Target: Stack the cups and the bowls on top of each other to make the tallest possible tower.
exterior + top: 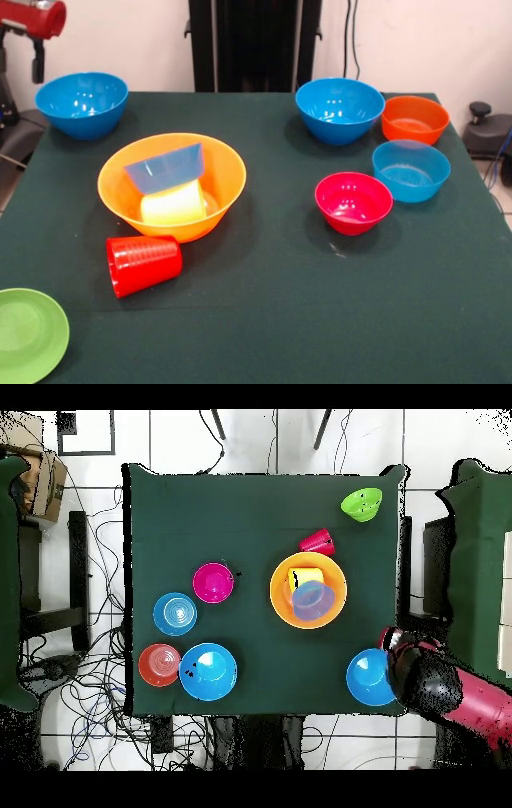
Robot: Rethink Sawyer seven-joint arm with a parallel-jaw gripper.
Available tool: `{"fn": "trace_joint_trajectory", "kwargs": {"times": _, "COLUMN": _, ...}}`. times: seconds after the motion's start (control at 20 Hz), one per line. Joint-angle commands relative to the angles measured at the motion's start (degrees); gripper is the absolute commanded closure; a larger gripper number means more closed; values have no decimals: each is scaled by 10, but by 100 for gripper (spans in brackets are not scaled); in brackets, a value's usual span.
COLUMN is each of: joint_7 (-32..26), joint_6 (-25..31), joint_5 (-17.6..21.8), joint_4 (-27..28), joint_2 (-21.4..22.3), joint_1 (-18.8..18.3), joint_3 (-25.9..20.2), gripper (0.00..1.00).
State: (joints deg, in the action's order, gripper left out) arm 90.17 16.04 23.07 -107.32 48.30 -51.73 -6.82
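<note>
The big yellow-orange bowl (226, 180) (280, 599) stands left of the table's middle. Inside it the yellow cup (172, 204) (305, 576) lies on its side, with a pale blue bowl (164, 166) (312, 599) tilted over it. In front of that bowl the red cup (142, 264) (317, 541) lies on its side on the cloth. A pink-red bowl (353, 202), a second pale blue bowl (410, 168), an orange bowl (414, 118) and a deep blue bowl (340, 108) stand upright to the right. My gripper (393, 640) hangs off the table's edge beside another deep blue bowl (82, 102) (368, 677).
A light green bowl (28, 332) (361, 504) sits at the near left corner, partly over the edge. The red arm (36, 16) (440, 689) stays outside the table. Dark green cloth covers the table (264, 320).
</note>
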Motion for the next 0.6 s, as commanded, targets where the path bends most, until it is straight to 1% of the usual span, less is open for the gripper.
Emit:
{"fn": "trace_joint_trajectory", "kwargs": {"times": 0.05, "joint_7": 232, "joint_6": 73, "joint_5": -104, "joint_4": -40, "joint_2": 4, "joint_1": 98, "joint_3": 77, "gripper": 0}}
{"fn": "trace_joint_trajectory", "kwargs": {"times": 0.15, "joint_7": 227, "joint_6": 78, "joint_5": -114, "joint_4": -38, "joint_2": 5, "joint_1": 107, "joint_3": 82, "gripper": 0}}
{"fn": "trace_joint_trajectory", "kwargs": {"times": 0.25, "joint_7": 201, "joint_6": 86, "joint_5": -103, "joint_4": -35, "joint_2": 10, "joint_1": 111, "joint_3": 77, "gripper": 0}}
{"fn": "trace_joint_trajectory", "kwargs": {"times": 0.35, "joint_7": 196, "joint_6": 85, "joint_5": -95, "joint_4": -35, "joint_2": 13, "joint_1": 117, "joint_3": 77, "gripper": 0}}
{"fn": "trace_joint_trajectory", "kwargs": {"times": 0.4, "joint_7": 214, "joint_6": 84, "joint_5": -102, "joint_4": -36, "joint_2": 13, "joint_1": 121, "joint_3": 83, "gripper": 0}}
{"fn": "trace_joint_trajectory", "kwargs": {"times": 0.45, "joint_7": 248, "joint_6": 78, "joint_5": -115, "joint_4": -38, "joint_2": 11, "joint_1": 132, "joint_3": 97, "gripper": 0}}
{"fn": "trace_joint_trajectory", "kwargs": {"times": 0.55, "joint_7": 335, "joint_6": 62, "joint_5": -158, "joint_4": -49, "joint_2": 1, "joint_1": 155, "joint_3": 128, "gripper": 0}}
{"fn": "trace_joint_trajectory", "kwargs": {"times": 0.6, "joint_7": 352, "joint_6": 57, "joint_5": -173, "joint_4": -54, "joint_2": -3, "joint_1": 159, "joint_3": 132, "gripper": 0}}
